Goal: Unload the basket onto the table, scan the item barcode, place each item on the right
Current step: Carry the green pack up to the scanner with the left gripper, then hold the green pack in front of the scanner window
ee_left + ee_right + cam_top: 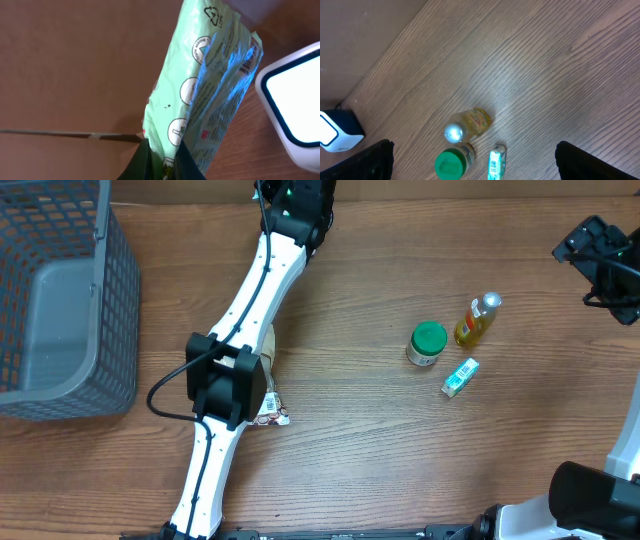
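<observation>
Overhead: a white-and-red packet [271, 414] showed under the left arm [250, 290], scanner unseen; the right gripper [598, 270] stood wide, empty. Left wrist: the left gripper [161, 156] clamped the green packet just beside the scanner [295, 100]. Right wrist: a green-lidded jar [454, 163] lay right of the scanner. Likely presenting; next, face the barcode [248, 59] to its window.

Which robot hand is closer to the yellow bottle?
Right. The open right gripper hangs near the yellow bottle; the left gripper, shut on a green packet, is farther away, past the green-lidded jar.
</observation>
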Robot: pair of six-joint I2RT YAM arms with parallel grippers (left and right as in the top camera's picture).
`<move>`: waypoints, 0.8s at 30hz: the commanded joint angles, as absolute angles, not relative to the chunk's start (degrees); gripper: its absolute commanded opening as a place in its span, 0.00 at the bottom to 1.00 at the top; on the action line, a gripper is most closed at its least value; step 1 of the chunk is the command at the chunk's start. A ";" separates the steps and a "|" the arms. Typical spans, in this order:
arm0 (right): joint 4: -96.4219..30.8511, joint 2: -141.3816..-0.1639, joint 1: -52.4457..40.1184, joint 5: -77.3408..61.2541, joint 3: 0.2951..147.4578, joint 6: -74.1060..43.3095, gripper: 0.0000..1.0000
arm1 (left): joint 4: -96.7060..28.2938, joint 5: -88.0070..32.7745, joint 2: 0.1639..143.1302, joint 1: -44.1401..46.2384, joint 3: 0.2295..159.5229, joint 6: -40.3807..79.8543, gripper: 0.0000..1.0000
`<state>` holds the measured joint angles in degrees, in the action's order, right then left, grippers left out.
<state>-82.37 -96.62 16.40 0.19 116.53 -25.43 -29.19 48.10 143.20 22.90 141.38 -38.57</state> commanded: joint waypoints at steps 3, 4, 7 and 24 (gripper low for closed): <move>-82.21 -96.60 16.51 -0.08 116.46 -25.21 1.00 | -26.74 52.51 145.99 23.20 142.65 -40.10 0.04; -82.24 -96.60 16.51 -0.08 116.46 -25.21 1.00 | -26.50 52.25 146.74 23.29 142.65 -40.10 0.04; -82.24 -96.60 16.51 -0.08 116.46 -25.21 1.00 | -24.64 52.27 148.53 23.33 142.65 -40.36 0.04; -82.24 -96.60 16.51 -0.08 116.46 -25.21 1.00 | -23.68 51.20 152.40 23.68 142.50 -39.57 0.04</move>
<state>-82.37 -96.62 16.40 0.19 116.53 -25.45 -23.18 50.81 151.02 22.94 141.38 -40.25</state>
